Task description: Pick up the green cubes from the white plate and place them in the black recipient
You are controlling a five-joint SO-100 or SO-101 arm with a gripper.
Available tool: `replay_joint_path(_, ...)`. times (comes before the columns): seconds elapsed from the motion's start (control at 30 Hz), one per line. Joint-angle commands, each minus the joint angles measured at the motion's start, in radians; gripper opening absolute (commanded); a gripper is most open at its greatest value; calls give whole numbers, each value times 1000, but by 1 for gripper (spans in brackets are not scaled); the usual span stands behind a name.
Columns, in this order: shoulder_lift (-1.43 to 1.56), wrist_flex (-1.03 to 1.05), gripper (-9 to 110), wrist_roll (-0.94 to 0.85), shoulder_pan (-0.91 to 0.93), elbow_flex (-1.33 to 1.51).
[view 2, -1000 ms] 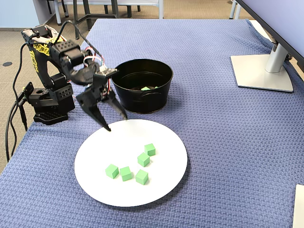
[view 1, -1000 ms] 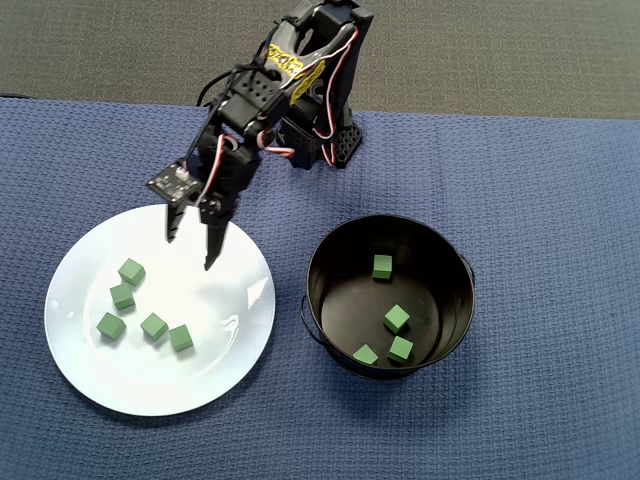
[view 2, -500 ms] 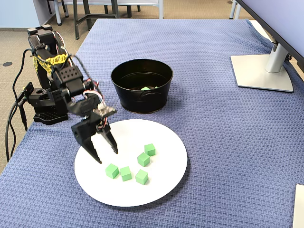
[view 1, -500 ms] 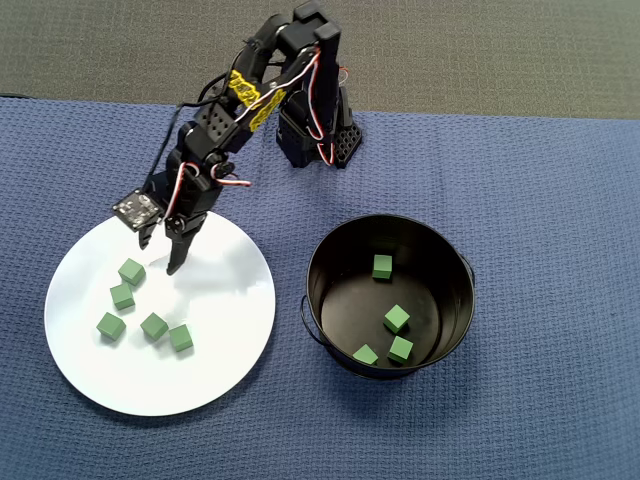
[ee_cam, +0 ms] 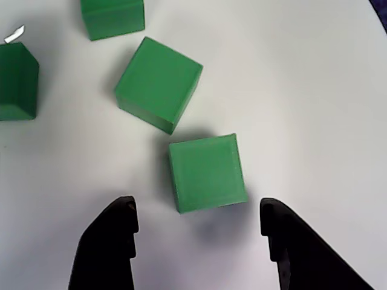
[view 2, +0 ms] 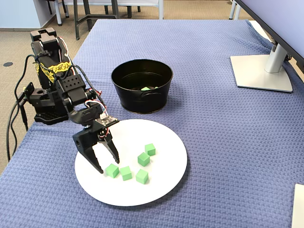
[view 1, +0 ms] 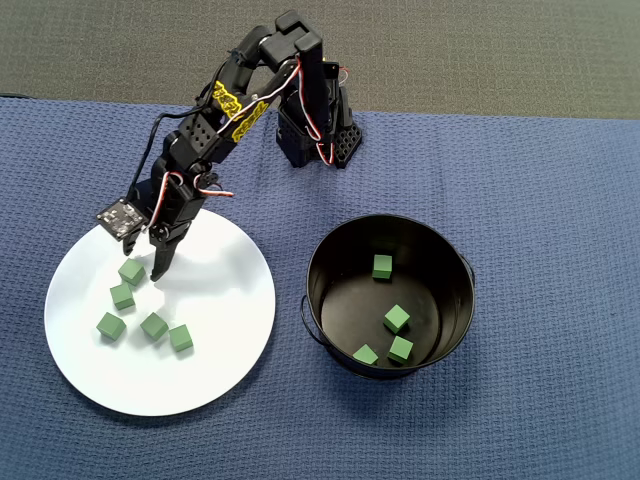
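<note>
- 2 black fingers of the gripper (ee_cam: 196, 226) stand wide apart and hold nothing; 1 green cube (ee_cam: 207, 173) lies just ahead of the gap in the wrist view
- 5 green cubes (view 1: 146, 307) lie on the white plate (view 1: 215, 320); the gripper (view 1: 143, 262) hangs over the plate's upper left in the overhead view, beside the topmost cube
- 4 green cubes (view 1: 385, 317) lie in the black recipient (view 1: 455, 316); it stands on the blue cloth (view 1: 560, 250), right of the plate

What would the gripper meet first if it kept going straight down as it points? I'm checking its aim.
Probably the small matte green cube lying between its open jaws on the glossy white plate.
</note>
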Motion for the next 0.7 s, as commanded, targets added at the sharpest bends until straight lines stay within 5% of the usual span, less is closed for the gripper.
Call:
replay_joint_path(0.0, -14, -12, 19, -11, 26, -103)
replay_joint_path(0.37, -118, -38, 17, -15, 48, -195)
replay_joint_path(0.67, -130, -94, 0, 23, 31, -161)
